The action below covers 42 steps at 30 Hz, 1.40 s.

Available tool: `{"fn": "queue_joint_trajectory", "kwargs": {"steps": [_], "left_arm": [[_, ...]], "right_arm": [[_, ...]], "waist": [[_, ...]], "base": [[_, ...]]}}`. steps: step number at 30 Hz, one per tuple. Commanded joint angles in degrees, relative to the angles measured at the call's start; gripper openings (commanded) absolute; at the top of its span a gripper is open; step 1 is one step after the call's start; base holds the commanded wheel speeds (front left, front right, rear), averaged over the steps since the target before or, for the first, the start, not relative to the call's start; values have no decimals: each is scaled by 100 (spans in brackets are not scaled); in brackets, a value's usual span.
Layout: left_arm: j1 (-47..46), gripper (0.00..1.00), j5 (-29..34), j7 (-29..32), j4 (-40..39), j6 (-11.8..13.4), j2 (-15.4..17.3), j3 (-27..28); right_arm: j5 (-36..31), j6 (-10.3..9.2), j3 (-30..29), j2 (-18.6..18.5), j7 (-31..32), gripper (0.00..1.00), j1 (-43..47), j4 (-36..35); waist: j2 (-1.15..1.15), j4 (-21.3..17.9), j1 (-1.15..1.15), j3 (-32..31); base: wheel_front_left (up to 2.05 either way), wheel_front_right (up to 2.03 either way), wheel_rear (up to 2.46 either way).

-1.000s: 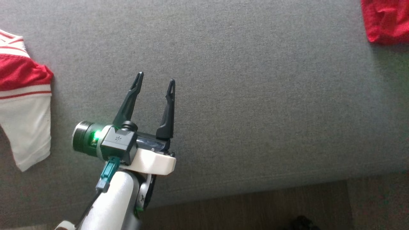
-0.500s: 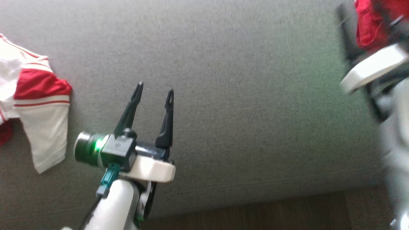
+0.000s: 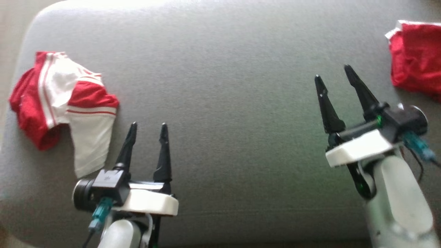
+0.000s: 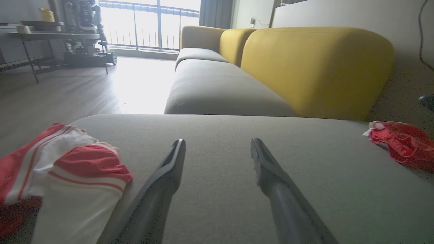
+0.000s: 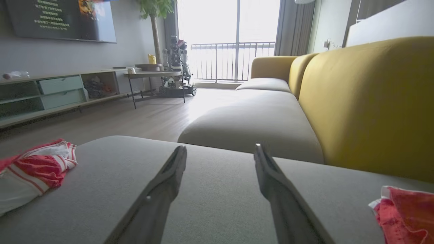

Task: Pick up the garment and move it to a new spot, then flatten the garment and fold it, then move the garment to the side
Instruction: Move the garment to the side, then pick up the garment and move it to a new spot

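A red-and-white garment [image 3: 65,103] is seen crumpled at the left of the head view on a grey cushion [image 3: 224,86], with its white panel spread downward. A red garment [image 3: 417,58] is bunched at the upper right. The left gripper [image 3: 149,124] and right gripper [image 3: 331,72] are held spread and empty between them.

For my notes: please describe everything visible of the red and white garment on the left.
The garment is red and white with thin red stripes, seemingly soft cloth. It lies crumpled near the left end of the grey cushion, one white part trailing toward the robot. Only the cushion touches it; the open left gripper is beside it, apart.
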Motion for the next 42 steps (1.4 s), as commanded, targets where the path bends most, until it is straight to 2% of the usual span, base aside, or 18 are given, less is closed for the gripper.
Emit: {"fn": "queue_joint_trajectory", "kwargs": {"steps": [1,6,15,24,42], "left_arm": [[-61,100,-39,-28,-221,39,-11,227],[155,100,-102,-28,-228,94,-12,330],[453,100,94,-28,-250,22,-13,497],[567,100,187,-28,-231,-64,-13,562],[587,100,393,-28,-117,-48,-14,583]], "right_arm": [[-99,-2,51,74,-51,100,71,-320],[-162,-2,-321,140,-52,100,886,-729],[420,-2,-387,147,-53,100,1716,-590],[33,-2,-360,148,-53,100,1904,-635],[155,-2,-284,149,-53,100,1979,-670]], "waist": [[0,128,1,-100],[0,270,1,-314],[0,224,1,-656],[0,90,1,-779],[0,36,1,-901]], "base": [[0,0,0],[0,0,0],[0,0,0],[0,0,0],[0,0,0]]}}
